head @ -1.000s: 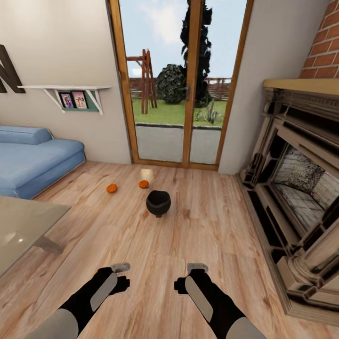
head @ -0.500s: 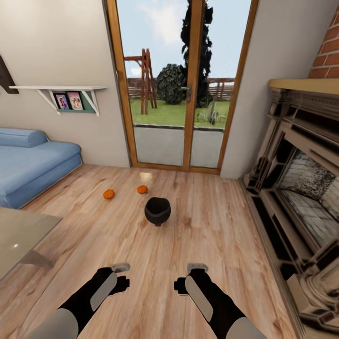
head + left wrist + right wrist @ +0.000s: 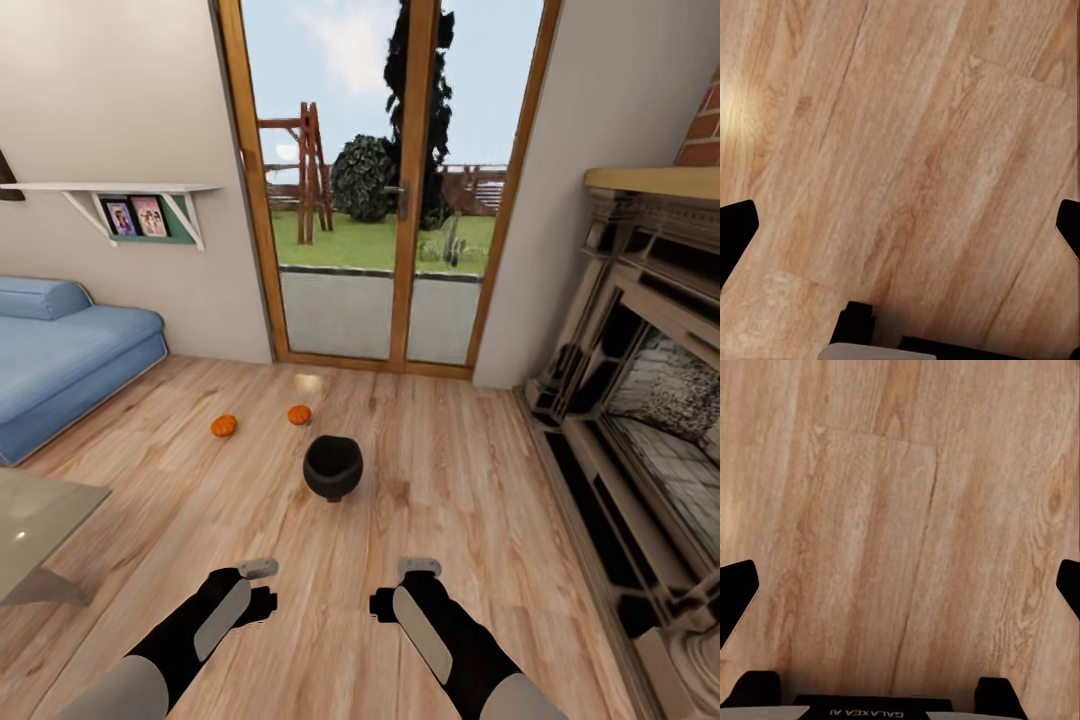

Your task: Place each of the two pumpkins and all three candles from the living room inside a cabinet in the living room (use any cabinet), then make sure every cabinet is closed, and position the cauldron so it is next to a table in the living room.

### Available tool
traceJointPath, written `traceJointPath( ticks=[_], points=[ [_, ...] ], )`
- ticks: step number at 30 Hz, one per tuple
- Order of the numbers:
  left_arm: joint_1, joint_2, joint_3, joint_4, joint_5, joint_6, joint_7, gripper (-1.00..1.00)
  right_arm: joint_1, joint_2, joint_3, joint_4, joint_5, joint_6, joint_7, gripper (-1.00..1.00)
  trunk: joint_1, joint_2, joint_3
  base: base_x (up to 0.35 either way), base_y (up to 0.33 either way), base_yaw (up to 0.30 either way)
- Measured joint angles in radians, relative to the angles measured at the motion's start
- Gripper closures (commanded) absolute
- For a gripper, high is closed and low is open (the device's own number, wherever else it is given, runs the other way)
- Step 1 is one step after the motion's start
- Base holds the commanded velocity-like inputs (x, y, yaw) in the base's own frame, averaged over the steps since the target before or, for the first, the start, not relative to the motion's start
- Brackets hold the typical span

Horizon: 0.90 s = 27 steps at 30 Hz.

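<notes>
Camera shifted; cauldron (image 3: 332, 467) stays put

Bright daylight through the glass door (image 3: 380, 190); we note a glare patch on the floor (image 3: 310, 382), soft shadows, edges stretched.

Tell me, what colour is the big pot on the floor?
Black; the squat round pot shows best in the head view.

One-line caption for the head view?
Black round cauldron and two small orange pumpkins sit on wood floor before glass doors.
</notes>
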State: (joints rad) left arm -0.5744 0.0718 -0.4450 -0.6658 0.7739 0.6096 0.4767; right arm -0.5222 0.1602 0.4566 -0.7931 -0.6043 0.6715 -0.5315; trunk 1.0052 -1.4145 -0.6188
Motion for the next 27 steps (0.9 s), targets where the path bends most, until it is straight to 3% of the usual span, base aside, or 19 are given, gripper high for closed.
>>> traceJointPath(
  ticks=[27],
  points=[
    [0.0,-0.004,-0.001,0.001,-0.002,0.0,0.0,-1.0,0.0,0.001,-0.002,-0.002,-0.008,-0.004,0.002,-1.0,0.0,0.0,0.0,0.33,0.0,0.016]
  ],
)
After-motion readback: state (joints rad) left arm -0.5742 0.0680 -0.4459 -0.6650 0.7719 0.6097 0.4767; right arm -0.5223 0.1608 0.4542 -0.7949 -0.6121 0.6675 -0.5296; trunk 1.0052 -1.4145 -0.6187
